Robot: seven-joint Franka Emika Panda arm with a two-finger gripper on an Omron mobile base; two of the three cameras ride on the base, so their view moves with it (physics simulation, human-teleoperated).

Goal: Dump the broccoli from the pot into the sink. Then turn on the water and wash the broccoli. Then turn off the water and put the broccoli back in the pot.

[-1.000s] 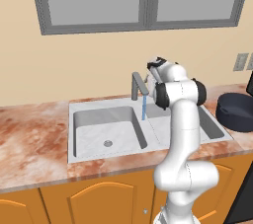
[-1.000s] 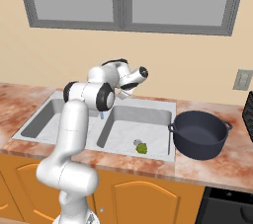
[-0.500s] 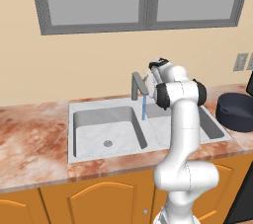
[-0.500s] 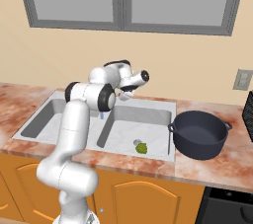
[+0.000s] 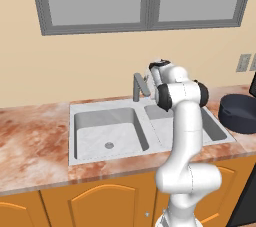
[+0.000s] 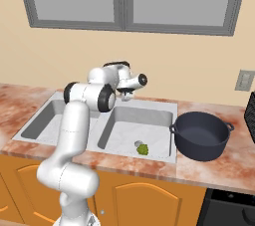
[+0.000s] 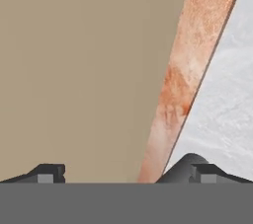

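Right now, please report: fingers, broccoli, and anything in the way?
Fingers open, empty, by the faucet. Broccoli in right basin of sink. Pot beside sink, path clear.

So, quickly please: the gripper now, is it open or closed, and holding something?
Gripper: open, holding nothing.

no readable text, labels or numbers anywhere — as far as visible

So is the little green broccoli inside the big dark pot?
No, the broccoli lies on the floor of the sink by the drain, while the pot stands on the counter beside it.
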